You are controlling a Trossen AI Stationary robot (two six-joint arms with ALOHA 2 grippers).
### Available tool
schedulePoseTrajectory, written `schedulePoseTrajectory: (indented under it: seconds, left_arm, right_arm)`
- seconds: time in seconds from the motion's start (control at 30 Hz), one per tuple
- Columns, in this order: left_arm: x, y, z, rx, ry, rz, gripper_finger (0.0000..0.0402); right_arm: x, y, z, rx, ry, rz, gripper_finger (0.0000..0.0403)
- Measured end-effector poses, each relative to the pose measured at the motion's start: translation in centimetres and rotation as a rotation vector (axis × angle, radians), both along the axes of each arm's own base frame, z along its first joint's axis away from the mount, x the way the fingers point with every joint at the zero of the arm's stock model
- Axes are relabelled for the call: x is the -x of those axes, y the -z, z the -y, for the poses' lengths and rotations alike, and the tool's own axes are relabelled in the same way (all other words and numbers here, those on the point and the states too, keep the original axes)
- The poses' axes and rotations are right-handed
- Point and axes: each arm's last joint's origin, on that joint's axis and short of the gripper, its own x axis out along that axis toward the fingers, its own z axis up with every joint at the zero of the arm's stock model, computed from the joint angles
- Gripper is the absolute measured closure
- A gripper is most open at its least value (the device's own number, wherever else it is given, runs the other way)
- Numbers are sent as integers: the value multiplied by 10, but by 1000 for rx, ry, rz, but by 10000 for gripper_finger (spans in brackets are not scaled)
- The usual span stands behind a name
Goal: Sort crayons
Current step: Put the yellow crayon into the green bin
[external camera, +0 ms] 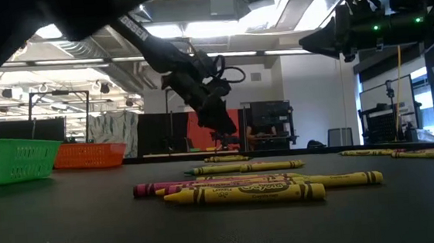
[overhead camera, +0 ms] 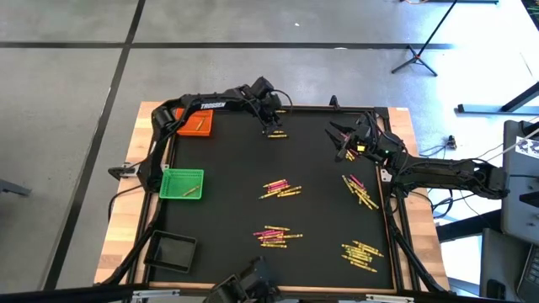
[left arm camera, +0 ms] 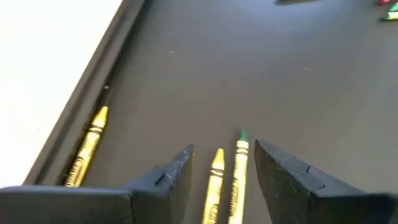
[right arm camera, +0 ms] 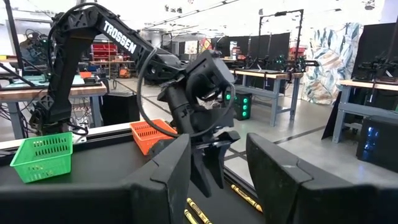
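You are looking at a matte black mat [overhead camera: 227, 210] framed by a thin rail on a pale wooden table [overhead camera: 126, 227], with the crayons [overhead camera: 280, 188], slim paper-wrapped sticks in yellow, pink and gold, lying in loose clusters across the middle, right and near parts of it. Your left gripper [left arm camera: 222, 169] is hanging low at the far edge of the mat, its two dark, wedge-shaped fingers standing apart with a yellow crayon and a green-tipped one lying side by side on the mat between them; neither finger is touching them. Another yellow crayon [left arm camera: 86, 147] is resting against the rail just beside them. Your right gripper [right arm camera: 217, 177] is hovering above the far right of the mat, its blocky black fingers apart and holding nothing, pointing towards the left arm. The ribbed plastic baskets are sitting along the left side: the orange basket [overhead camera: 195, 124] at the far corner, the green basket [overhead camera: 181, 183] midway, and a shallow black tray [overhead camera: 171, 251] at the near corner
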Motion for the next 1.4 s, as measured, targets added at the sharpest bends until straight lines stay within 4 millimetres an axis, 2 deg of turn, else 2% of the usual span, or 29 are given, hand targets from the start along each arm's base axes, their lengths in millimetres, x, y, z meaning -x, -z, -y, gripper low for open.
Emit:
schedulePoseTrajectory:
  seconds: [0.43, 0.7, 0.93, 1.4]
  left_arm:
    - [-4, 1, -3, -7, -1, -4, 248]
    - [-4, 20, -2, 11, 5, -82, 248]
    - [-2, 28, -2, 40, 28, -106, 248]
    - [3, 28, -3, 82, 73, -97, 248]
  right_arm:
    - [0, 0, 0, 0, 0, -1, 249]
    - [0, 0, 0, 0, 0, 1, 249]
    - [0, 1, 0, -9, -1, -8, 249]
    - [0, 4, 0, -39, -3, -24, 249]
